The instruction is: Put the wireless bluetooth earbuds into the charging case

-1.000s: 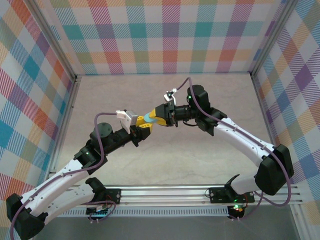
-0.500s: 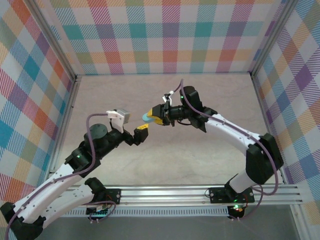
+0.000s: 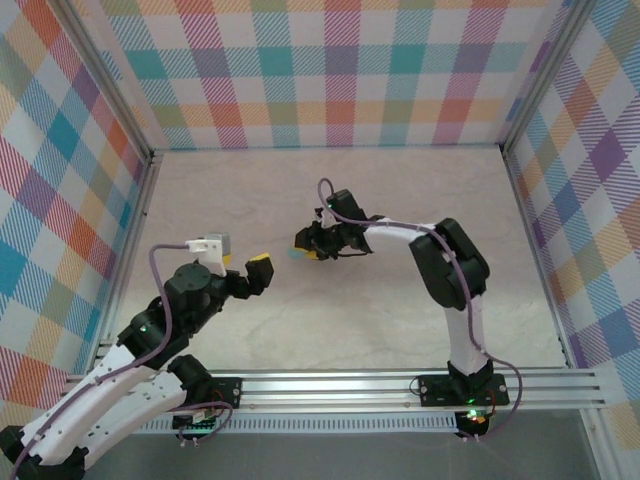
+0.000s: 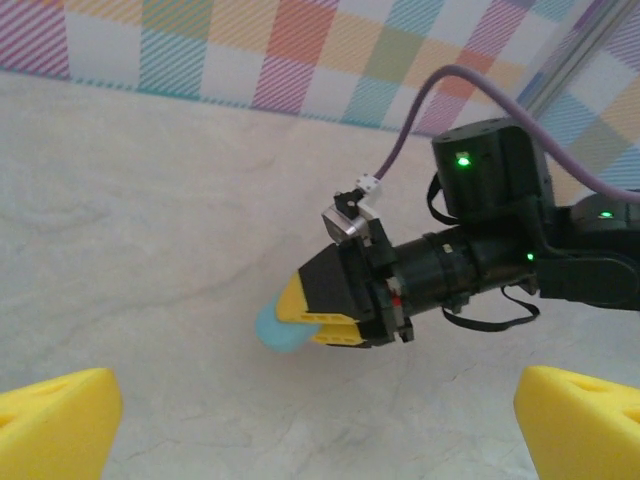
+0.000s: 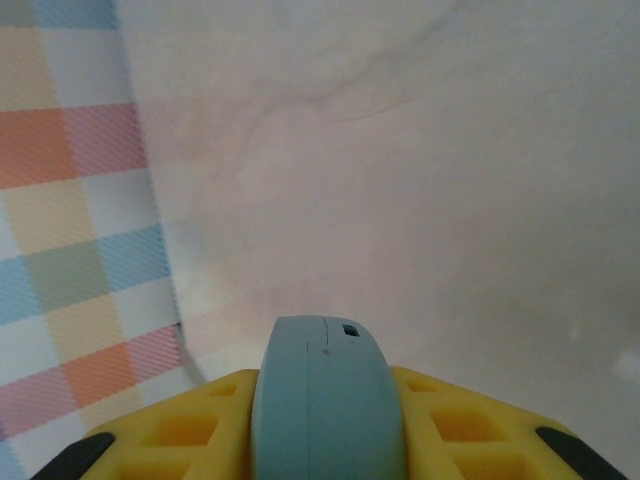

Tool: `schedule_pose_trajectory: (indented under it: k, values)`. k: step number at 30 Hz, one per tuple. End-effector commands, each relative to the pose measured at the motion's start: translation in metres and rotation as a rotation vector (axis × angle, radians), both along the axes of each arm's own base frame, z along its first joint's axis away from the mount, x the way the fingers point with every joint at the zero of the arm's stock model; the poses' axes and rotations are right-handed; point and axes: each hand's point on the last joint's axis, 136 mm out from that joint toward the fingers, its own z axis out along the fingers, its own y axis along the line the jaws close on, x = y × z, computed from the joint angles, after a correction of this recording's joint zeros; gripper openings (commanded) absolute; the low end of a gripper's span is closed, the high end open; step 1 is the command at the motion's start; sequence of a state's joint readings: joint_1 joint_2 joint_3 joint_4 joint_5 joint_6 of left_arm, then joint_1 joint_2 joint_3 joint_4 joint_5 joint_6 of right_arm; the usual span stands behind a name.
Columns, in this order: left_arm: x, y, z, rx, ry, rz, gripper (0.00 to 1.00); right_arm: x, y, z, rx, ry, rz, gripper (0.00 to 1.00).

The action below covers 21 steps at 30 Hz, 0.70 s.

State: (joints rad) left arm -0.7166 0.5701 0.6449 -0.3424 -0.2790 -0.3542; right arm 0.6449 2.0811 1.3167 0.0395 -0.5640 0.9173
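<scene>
Currently pinches the light blue charging case point(image 5: 325, 400) between the two yellow fingers point(image 5: 170, 435) of the right gripper point(image 3: 304, 244), one finger pressed against each broad side. Turns the case's narrow edge toward the right wrist camera, with a thin seam and a small dark slot on that edge. Holds it over the pale table point(image 3: 420, 300), around the middle of the enclosure, rounded blue end poking out leftward past the fingertips. Places the left gripper point(image 3: 258, 270) nearer and further left, apart from the case and aimed toward it, jaws spread wide at the bottom corners of the left wrist view. Stands within checked walls point(image 3: 330, 70) on the far, left and right sides.
</scene>
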Motion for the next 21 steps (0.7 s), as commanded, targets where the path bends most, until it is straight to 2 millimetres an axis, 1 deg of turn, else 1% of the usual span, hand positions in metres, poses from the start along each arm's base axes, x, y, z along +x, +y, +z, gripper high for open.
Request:
schedule_pose_trajectory:
  k: [1, 3, 5, 7, 10, 17, 21]
  values:
    - [0.006, -0.002, -0.017, -0.01, 0.056, 0.022, 1.0, 0.018, 0.005, -0.001, -0.015, -0.077, 0.035, 0.34]
    - [0.01, -0.011, -0.025, -0.022, 0.077, 0.002, 1.0, 0.021, 0.0, -0.012, -0.077, -0.084, 0.043, 0.34]
    - [0.015, -0.021, -0.027, -0.044, 0.083, -0.015, 1.0, 0.022, -0.005, -0.023, -0.133, -0.09, 0.054, 0.34]
    - [0.019, -0.024, -0.031, -0.034, 0.094, -0.018, 1.0, 0.021, -0.009, -0.031, -0.162, -0.087, 0.063, 0.35]
    - [0.023, -0.024, -0.034, -0.005, 0.09, -0.013, 1.0, 0.019, -0.014, -0.039, -0.195, -0.079, 0.069, 0.39]
    - [0.026, -0.018, -0.041, 0.022, 0.093, 0.014, 1.0, 0.012, -0.027, -0.043, -0.252, -0.074, 0.065, 0.48]
    - [0.027, -0.016, -0.041, 0.047, 0.09, 0.017, 1.0, 0.011, -0.036, -0.033, -0.292, -0.094, 0.055, 0.52]
